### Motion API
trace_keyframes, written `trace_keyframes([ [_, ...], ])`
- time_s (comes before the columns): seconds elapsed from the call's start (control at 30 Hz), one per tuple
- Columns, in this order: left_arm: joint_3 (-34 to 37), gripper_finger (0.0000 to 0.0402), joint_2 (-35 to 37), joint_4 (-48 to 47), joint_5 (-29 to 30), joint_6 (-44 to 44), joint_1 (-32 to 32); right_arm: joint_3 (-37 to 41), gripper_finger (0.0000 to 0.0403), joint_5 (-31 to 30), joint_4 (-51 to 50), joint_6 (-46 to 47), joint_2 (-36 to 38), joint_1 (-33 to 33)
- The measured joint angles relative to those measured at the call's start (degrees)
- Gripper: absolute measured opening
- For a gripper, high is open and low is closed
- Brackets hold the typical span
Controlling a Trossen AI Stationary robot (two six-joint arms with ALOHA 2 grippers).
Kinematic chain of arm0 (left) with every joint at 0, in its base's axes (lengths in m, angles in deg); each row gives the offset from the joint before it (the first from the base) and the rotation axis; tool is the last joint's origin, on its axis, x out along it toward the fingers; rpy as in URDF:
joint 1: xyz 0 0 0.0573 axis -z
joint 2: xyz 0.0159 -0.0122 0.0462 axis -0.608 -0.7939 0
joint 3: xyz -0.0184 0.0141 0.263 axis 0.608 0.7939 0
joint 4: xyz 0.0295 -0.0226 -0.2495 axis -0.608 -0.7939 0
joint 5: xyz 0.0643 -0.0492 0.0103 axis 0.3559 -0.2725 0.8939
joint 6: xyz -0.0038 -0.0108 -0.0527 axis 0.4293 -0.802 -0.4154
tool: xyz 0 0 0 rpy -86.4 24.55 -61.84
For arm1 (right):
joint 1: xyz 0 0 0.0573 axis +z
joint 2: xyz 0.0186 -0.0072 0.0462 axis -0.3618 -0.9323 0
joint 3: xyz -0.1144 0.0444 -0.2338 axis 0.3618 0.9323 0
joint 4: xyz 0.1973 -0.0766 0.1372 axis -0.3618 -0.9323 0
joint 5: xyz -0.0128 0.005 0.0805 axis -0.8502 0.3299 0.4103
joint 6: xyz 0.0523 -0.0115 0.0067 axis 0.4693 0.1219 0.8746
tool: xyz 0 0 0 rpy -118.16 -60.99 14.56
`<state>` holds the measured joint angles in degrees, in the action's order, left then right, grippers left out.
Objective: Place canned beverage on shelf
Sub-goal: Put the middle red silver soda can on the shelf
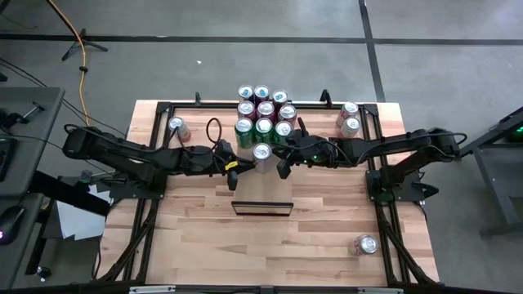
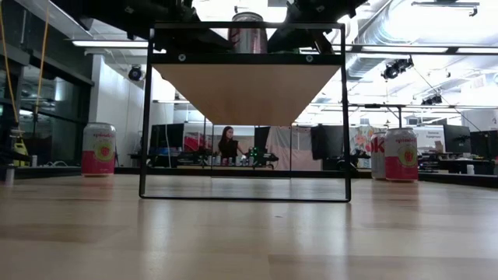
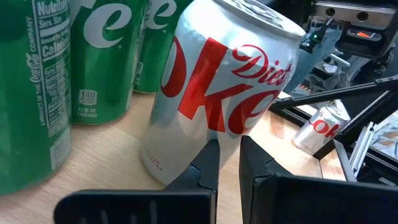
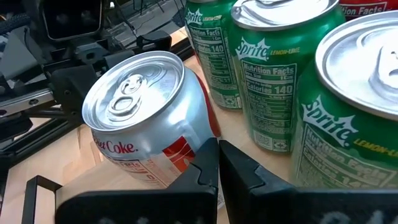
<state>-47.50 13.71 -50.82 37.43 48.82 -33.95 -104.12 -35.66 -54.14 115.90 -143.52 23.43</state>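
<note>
Plank-patterned tabletop (image 1: 204,237) carried the whole setup, with the shelf (image 1: 262,196) at its centre as a pale panel on a thin dark frame. A Diet Coke can (image 1: 261,153) stood about midway along the shelf, just in front of a block of green and dark red cans (image 1: 263,110) packed three across.

Both arms met at the Coke can. The left gripper (image 1: 234,174) sat just left of it, fingers clenched together with nothing between them; in the left wrist view the fingertips (image 3: 208,163) pressed against the can's lower wall, and the can leaned over. The right gripper (image 1: 282,167) sat just right of the can, likewise clenched and empty, its fingertips (image 4: 211,163) against the can's side.

Two cans (image 1: 349,119) stood right of the block. One can (image 1: 177,128) stood left of it. Another (image 1: 364,244) stood right of the shelf's near end.

A person (image 2: 229,145) sat in the room beyond.
</note>
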Motion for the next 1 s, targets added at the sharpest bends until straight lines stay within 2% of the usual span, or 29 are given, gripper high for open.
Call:
trace_keyframes([
  [1.0,0.07,0.0000,1.20,-1.05,0.38,3.67,-0.16,-0.01,0.0000,1.62,-1.12,0.07,0.04,0.44],
])
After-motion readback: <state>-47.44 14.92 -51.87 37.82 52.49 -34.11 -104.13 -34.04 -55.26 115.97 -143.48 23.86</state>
